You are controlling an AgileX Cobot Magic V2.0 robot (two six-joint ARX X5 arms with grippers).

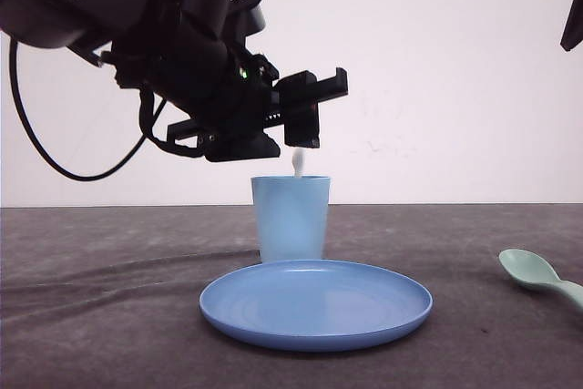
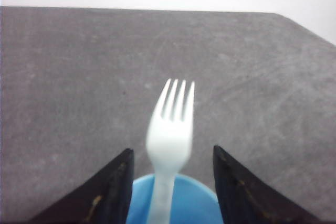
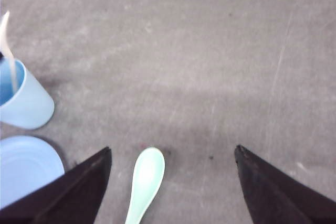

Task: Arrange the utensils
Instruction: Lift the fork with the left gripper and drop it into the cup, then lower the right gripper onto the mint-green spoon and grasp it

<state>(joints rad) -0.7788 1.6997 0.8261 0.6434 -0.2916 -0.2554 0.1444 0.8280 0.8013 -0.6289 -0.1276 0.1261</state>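
Observation:
The white fork (image 2: 170,135) stands tines-up in the light blue cup (image 1: 290,220), its tip (image 1: 297,164) poking above the rim. My left gripper (image 1: 305,125) hovers just above the cup, open, with the fork (image 2: 170,135) between its fingers and a gap on both sides. The mint-green spoon (image 1: 537,275) lies flat on the table at the right. In the right wrist view my right gripper (image 3: 173,150) is open above the spoon (image 3: 146,179), which lies nearer one finger, untouched.
A round blue plate (image 1: 315,302) sits directly in front of the cup, near the table's front edge. The right wrist view shows the cup (image 3: 23,100) and plate (image 3: 23,166) to one side of the spoon. Bare grey table surrounds them.

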